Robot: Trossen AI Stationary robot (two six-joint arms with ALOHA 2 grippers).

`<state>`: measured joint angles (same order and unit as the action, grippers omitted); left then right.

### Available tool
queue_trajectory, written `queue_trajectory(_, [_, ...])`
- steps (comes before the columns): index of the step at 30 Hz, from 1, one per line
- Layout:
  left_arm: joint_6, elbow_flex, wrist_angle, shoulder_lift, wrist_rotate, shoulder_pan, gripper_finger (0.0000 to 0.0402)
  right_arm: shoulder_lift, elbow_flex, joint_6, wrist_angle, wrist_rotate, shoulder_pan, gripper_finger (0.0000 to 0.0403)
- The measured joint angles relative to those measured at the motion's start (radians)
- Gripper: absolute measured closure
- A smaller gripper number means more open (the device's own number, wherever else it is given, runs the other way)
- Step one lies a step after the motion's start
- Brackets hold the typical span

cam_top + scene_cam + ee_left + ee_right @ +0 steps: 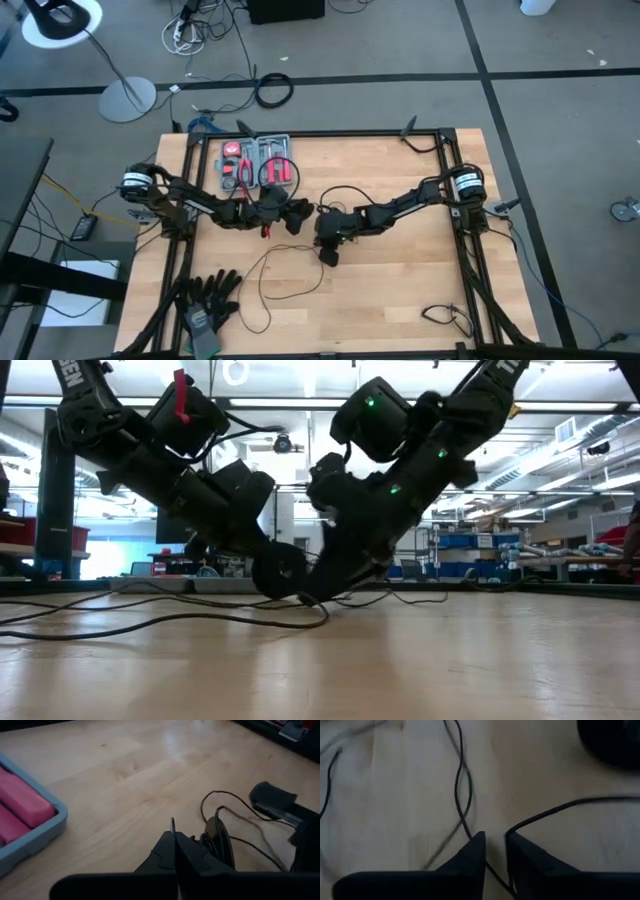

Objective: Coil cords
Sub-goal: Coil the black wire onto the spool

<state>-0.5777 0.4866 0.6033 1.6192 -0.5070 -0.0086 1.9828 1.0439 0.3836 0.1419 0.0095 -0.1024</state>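
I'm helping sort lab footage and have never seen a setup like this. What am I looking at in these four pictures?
Two dark robot arms work over a wooden table. One picture looks straight down, one looks level across the tabletop, and two come from cameras on the arms' wrists.

On the table lies a long thin black cord, looping loosely toward the front. There are also a tray of red-handled tools, black gloves and a short cable near a corner.

The left gripper is shut, with the cord seen at its tips, beside a small dark disc. The right gripper is down at the table with a gap between its fingers; the cord runs through that gap. Both meet at the middle.
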Motion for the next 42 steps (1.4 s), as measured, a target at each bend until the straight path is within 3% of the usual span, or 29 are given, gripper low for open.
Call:
queue_trajectory(10, [0.023, 0.000, -0.010, 0.000, -0.023, -0.001, 0.0402, -0.208, -0.004, -0.011, -0.518, 0.012, 0.005, 0.0296])
queue_trajectory(17, [0.022, 0.000, -0.010, 0.000, -0.017, -0.001, 0.0402, -0.346, -0.004, -0.041, -0.827, 0.199, 0.005, 0.0296])
queue_trajectory(21, [0.015, 0.000, -0.010, 0.000, -0.012, -0.001, 0.0402, -0.432, -0.012, -0.046, -0.939, 0.368, 0.005, 0.0301])
queue_trajectory(24, [-0.001, 0.000, -0.007, 0.000, -0.010, -0.002, 0.0402, -0.527, -0.108, -0.047, -0.799, 0.514, -0.006, 0.0307])
queue_trajectory(27, [-0.002, 0.000, -0.005, 0.000, -0.009, -0.009, 0.0402, -0.643, -0.310, -0.072, -0.429, 0.529, -0.010, 0.0315])
queue_trajectory(30, [-0.002, 0.000, -0.004, 0.000, -0.010, -0.018, 0.0402, -0.734, -0.579, -0.067, 0.088, 0.411, 0.025, 0.0323])
queue_trajectory(32, [-0.002, 0.000, -0.001, 0.000, -0.009, -0.022, 0.0402, -0.742, -0.740, -0.014, 0.486, 0.253, 0.084, 0.0328])
queue_trajectory(34, [-0.001, 0.000, 0.003, 0.001, -0.009, -0.024, 0.0402, -0.718, -0.832, 0.080, 0.774, 0.116, 0.149, 0.0331])
queue_trajectory(36, [-0.001, 0.000, 0.009, 0.001, -0.009, -0.026, 0.0402, -0.695, -0.857, 0.113, 0.861, 0.075, 0.194, 0.0335])
queue_trajectory(42, [0.006, 0.000, 0.021, 0.001, -0.016, -0.026, 0.0402, -0.595, -0.713, -0.060, 0.647, 0.065, 0.207, 0.0339])
